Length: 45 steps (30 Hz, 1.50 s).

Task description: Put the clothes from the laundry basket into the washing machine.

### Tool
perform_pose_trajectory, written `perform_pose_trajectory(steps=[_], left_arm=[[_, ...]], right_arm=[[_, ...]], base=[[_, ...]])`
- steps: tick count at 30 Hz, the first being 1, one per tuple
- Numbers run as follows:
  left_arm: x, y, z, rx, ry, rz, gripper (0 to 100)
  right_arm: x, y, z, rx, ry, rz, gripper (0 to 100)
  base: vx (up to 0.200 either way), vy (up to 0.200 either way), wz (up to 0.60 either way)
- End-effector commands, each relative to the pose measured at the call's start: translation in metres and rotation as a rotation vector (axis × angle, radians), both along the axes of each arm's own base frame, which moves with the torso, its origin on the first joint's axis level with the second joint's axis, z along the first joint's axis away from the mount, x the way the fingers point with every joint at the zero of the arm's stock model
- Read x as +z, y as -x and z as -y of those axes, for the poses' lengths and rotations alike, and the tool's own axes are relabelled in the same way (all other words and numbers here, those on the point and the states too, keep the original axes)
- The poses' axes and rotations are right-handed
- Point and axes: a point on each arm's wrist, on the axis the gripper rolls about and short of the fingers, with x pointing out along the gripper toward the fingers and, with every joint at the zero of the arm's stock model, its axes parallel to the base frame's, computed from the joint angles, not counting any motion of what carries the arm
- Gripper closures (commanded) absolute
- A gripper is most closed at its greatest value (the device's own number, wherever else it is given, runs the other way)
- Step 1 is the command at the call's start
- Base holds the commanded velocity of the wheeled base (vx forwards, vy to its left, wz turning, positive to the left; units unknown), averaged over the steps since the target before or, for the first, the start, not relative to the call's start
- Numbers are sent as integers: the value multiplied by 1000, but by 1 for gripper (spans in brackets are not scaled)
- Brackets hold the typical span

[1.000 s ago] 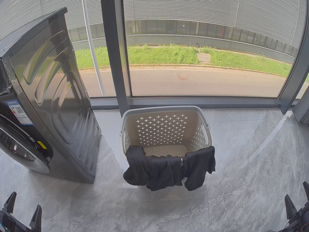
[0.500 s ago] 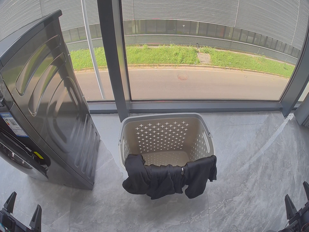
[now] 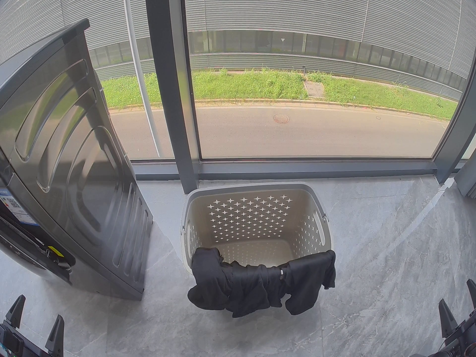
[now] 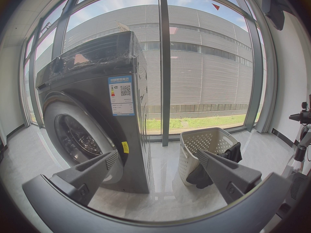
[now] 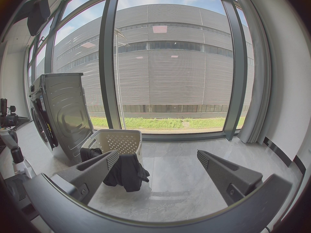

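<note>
Left gripper (image 3: 37,318): low at the near edge of the head view, fingers spread wide, holding nothing. Right gripper (image 3: 456,299): low on the opposite side, equally wide apart and empty. We are well short of everything else.

Ahead of both lies open grey marble floor (image 3: 391,273), widest to the right of the laundry basket (image 3: 258,188), running out to the curtain (image 5: 259,81) in the right corner.

The basket stands straight ahead, its far side close to the low window sill (image 3: 307,167) and just beside the dark window post (image 3: 166,100). The black clothes (image 3: 258,283) hang over its near rim, most of the cloth drooping down the outside wall toward us; the pale basket bottom shows behind them.

The washing machine (image 3: 74,174) stands on our left, its ribbed side panel turned to the basket, with a narrow strip of floor between the two. In the left wrist view its round door (image 4: 77,139) sits on the front face, turned away from the basket. The machine's near corner is the closest edge to our left arm.
</note>
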Motion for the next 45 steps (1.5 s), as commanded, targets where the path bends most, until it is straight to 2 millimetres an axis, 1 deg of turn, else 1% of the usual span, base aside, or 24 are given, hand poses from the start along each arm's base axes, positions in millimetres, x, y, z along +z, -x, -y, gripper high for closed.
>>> perform_pose_trajectory(steps=[1,5,14,26,38,45], left_arm=[[-4,0,0,0,-1,2,0],[-5,0,0,0,-1,0,0],[-4,0,0,0,-1,2,0],[-5,0,0,0,-1,0,0],[-4,0,0,0,-1,2,0],[-4,0,0,-2,1,2,0]], right_arm=[[-5,0,0,1,0,1,0],[-5,0,0,1,0,1,0],[-5,0,0,1,0,1,0],[-5,0,0,1,0,-1,0],[-5,0,0,1,0,-1,0],[-5,0,0,1,0,1,0]], base=[[0,0,0],[0,0,0],[0,-200,0],[0,0,0],[200,0,0],[0,0,0]])
